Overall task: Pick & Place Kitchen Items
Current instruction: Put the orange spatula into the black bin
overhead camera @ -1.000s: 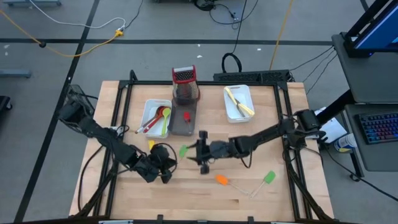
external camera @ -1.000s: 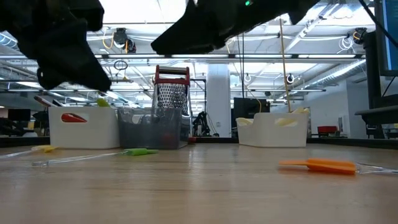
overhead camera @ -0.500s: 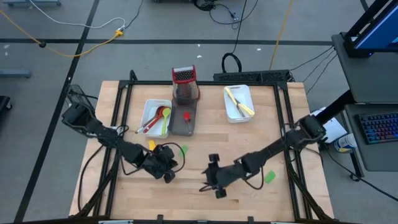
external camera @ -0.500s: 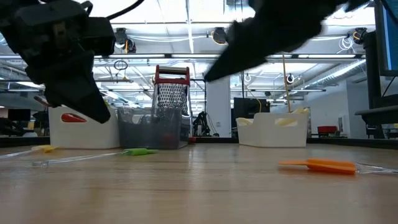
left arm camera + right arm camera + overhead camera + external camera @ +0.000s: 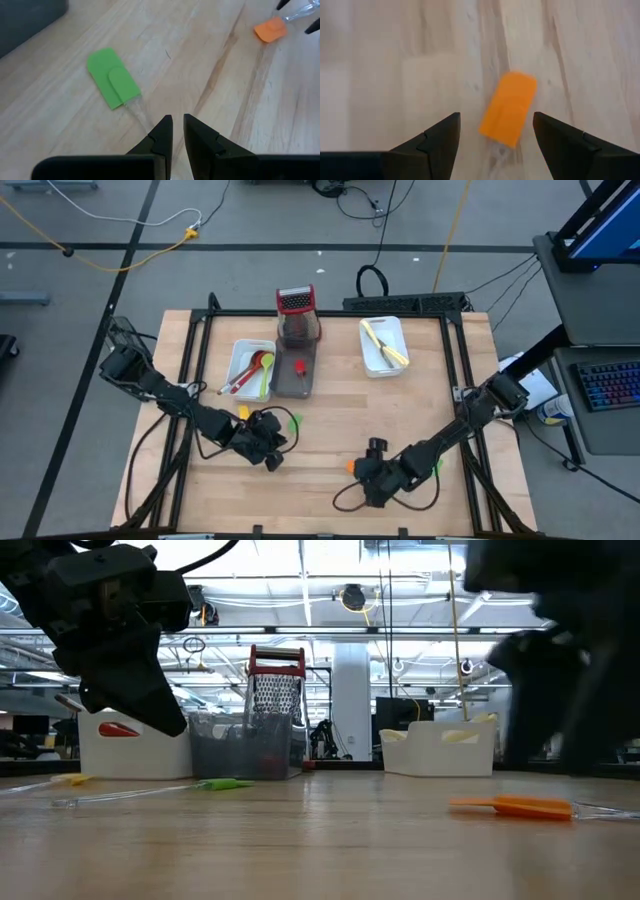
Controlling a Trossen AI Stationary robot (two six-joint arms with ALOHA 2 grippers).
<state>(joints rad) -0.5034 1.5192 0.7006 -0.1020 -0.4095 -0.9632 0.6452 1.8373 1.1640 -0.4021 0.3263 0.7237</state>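
In the lower left of the high view, the left tool [image 5: 268, 450] is nearly clenched and grasps nothing; the green spatula [image 5: 113, 78] lies just beyond it. At lower centre, the right tool [image 5: 495, 131] stands spread wide over the orange spatula [image 5: 509, 108] on the desk [image 5: 320, 405].

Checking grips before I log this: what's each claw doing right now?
Left claw: nearly closed, empty, near the green spatula.
Right claw: open, empty, above the orange spatula.
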